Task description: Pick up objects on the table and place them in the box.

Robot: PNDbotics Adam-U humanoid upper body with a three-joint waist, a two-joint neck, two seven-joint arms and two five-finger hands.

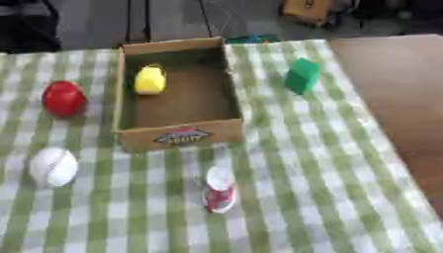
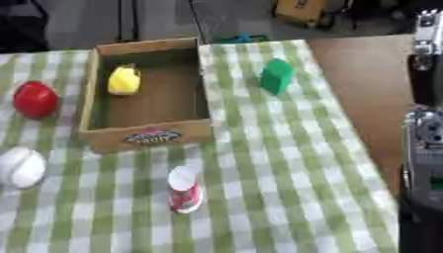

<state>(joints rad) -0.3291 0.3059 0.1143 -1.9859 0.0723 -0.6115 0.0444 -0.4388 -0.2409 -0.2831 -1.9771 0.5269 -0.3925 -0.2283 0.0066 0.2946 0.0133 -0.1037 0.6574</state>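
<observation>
Matt cardboard box (image 1: 180,136), checked cloth (image 1: 320,168), glossy red ball (image 1: 64,99)

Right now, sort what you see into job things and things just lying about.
Job:
cardboard box
yellow object, already in the box
red ball
white ball
green block
red-and-white container

Lying about:
checked tablecloth
orange thing beyond the table

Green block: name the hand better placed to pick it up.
Right, probably. The green block sits right of the box, nearest the robot's right arm at the right edge. A hand shows in the right eye view.
</observation>
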